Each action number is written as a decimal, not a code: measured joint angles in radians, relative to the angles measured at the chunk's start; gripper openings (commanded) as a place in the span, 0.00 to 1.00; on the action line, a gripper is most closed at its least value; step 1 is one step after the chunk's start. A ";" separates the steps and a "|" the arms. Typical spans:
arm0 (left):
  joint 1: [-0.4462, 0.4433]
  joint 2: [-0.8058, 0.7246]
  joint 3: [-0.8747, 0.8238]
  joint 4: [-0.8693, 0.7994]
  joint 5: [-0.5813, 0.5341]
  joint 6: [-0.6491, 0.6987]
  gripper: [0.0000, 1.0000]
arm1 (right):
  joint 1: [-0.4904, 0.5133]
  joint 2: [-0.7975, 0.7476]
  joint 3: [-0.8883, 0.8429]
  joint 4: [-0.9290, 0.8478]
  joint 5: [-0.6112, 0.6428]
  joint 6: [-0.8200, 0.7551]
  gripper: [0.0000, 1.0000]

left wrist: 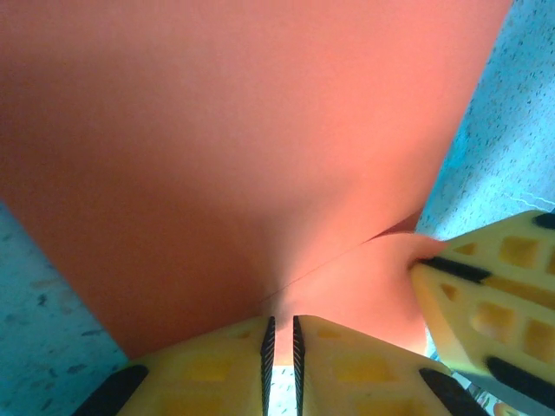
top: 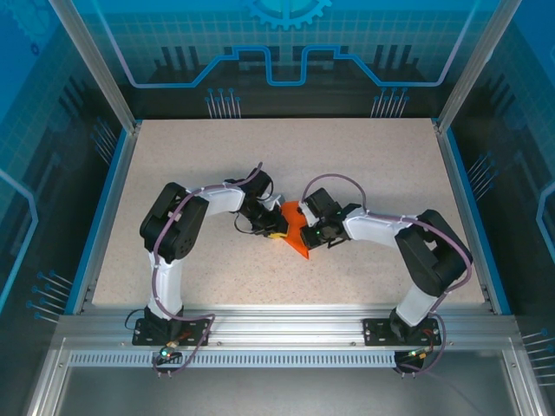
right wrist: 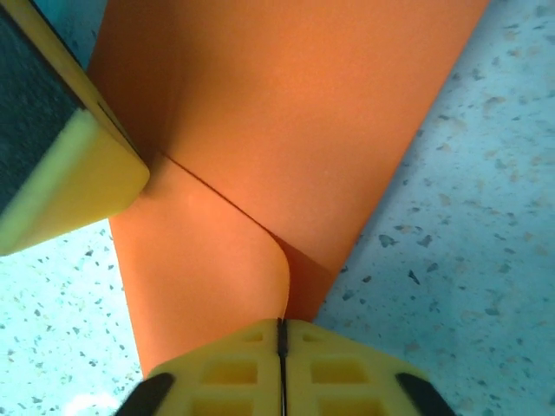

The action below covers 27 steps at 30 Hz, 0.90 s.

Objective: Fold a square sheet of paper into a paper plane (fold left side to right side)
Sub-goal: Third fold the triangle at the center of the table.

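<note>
The square sheet of paper (top: 299,243), bright orange and partly folded, lies at the middle of the table between both grippers. In the left wrist view the paper (left wrist: 243,130) spreads out ahead with a crease running to my left gripper (left wrist: 281,319). Its jaws stand a narrow gap apart at the fold, and the table shows through that gap. My right gripper (right wrist: 280,322) is shut on a curled flap edge of the paper (right wrist: 286,104). From above, the left gripper (top: 275,230) sits at the sheet's left edge and the right gripper (top: 311,236) at its right edge.
The speckled beige table (top: 373,173) is bounded by blue rails (top: 102,217) at both sides and an aluminium frame (top: 286,325) along the near edge. The other arm's yellow finger (right wrist: 69,165) presses close on the paper's left side.
</note>
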 measured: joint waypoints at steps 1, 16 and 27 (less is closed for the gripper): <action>0.000 0.000 0.000 0.000 0.000 0.000 0.17 | -0.006 -0.020 0.000 -0.006 -0.003 0.002 0.20; 0.000 0.001 0.000 0.000 0.000 0.000 0.18 | -0.019 -0.198 -0.068 -0.035 -0.256 0.065 0.16; 0.000 0.001 0.000 -0.001 0.000 0.000 0.18 | 0.002 -0.037 -0.037 -0.041 -0.322 0.076 0.16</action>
